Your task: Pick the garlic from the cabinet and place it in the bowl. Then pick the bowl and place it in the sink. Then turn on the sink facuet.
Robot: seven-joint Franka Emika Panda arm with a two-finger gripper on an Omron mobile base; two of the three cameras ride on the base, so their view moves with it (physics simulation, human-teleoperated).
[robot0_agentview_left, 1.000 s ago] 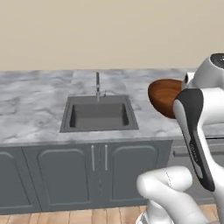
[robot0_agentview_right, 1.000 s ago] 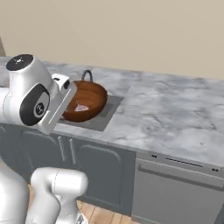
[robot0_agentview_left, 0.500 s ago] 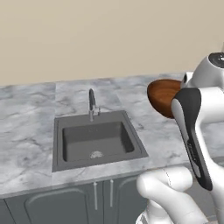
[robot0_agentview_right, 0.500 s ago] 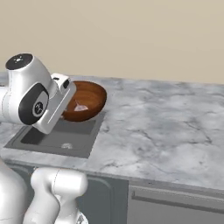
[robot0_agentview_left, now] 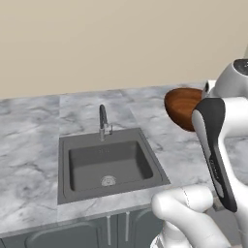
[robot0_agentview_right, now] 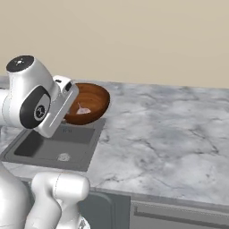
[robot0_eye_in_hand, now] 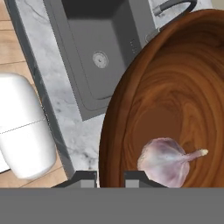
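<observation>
The tool [robot0_eye_in_hand: 109, 175] is clamped on the near rim of the bowl [robot0_eye_in_hand: 175, 100], one dark tip on either side of the wooden wall, and it carries the bowl in the air. The garlic [robot0_eye_in_hand: 168, 161] lies inside, down in the bottom of the bowl near the gripped edge, its stalk pointing away from the tips.

From the right base view the bowl [robot0_agentview_right: 89, 103] hangs beside the arm's big joint, above the counter [robot0_agentview_right: 170, 134] at the sink's right edge, its rim reaching over that side of the basin. The sink [robot0_agentview_left: 109, 164] sits open below and to the left, the drain bare, and the faucet [robot0_agentview_left: 102, 121] stands upright at its back edge.

So the garlic step looks done, and the bowl seems to be on its way to the basin. That bowl looks stiff and glossy; held by a single point on the rim, it may swing or slip if tipped. The garlic is light and loose, so it would roll with any tilt. Keeping the bowl level looks wise here. The faucet's slim spout stands close to the likely path, so that is the thing to clear.
</observation>
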